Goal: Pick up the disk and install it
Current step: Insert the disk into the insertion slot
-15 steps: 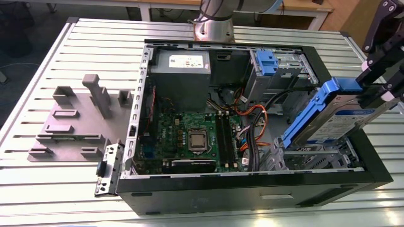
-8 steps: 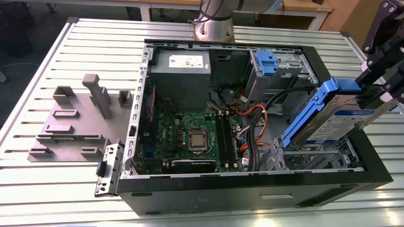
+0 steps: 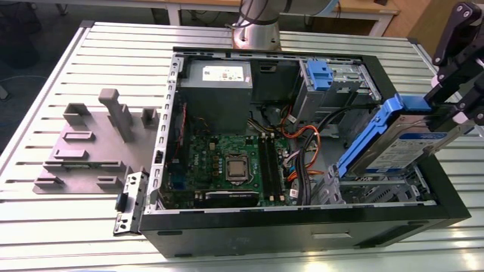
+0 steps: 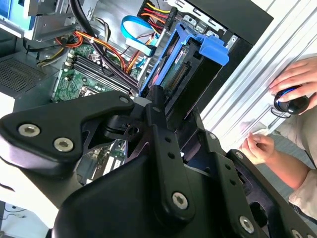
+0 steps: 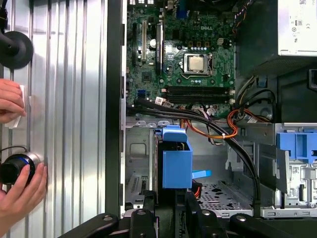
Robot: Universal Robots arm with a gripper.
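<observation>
Above open case (image 3: 302, 226) at exterior view's right — gripper (image 3: 448, 113) clamped on disk (image 3: 408, 144), held tilted.

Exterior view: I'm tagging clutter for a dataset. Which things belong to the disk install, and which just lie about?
Job: disk, gripped by the claw; open computer case.
Lying about: grey fixture plate beside the case; power supply; drive cage with blue clip.

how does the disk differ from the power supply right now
The disk is a thin flat slab in a blue carrier; the power supply is a thick grey box. The disk hangs tilted in the gripper over the case; the power supply sits flat inside it. Both bear labels.
</observation>
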